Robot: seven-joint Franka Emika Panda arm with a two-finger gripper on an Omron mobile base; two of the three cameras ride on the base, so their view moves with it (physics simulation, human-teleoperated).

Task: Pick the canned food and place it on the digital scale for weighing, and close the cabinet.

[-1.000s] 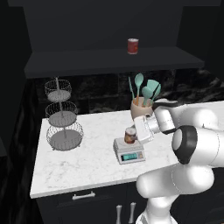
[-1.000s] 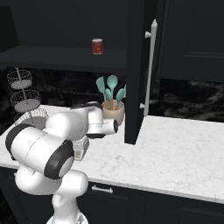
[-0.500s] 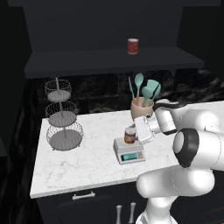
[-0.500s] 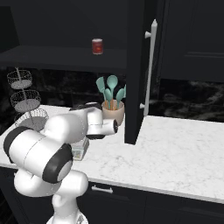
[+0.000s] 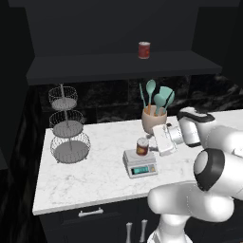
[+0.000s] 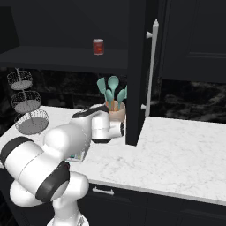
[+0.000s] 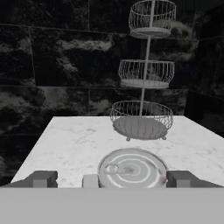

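Note:
The canned food (image 5: 142,146), a small dark-red tin with a grey top, stands upright on the pale-grey digital scale (image 5: 133,161) on the counter. My gripper (image 5: 147,144) reaches in from the right at the tin's height and is open, one finger on each side. In the hand view the tin's ringed lid (image 7: 131,168) sits between my spread fingertips (image 7: 42,178), with a gap on the left side. The black cabinet's door (image 6: 140,66) stands open with its long silver handle (image 6: 152,70) facing out. A corner of the scale (image 6: 80,156) peeks out beside my arm.
A brighter red tin (image 5: 144,50) stands on the cabinet shelf (image 5: 95,66). A beige pot of teal utensils (image 5: 154,117) is just behind the scale. A three-tier wire basket stand (image 5: 69,130) stands at the counter's left. White marble counter (image 6: 185,159) stretches right of the open door.
My fingers have spread apart and let go of the canned food, which stays upright on the scale. The arm has begun to draw back to the right.

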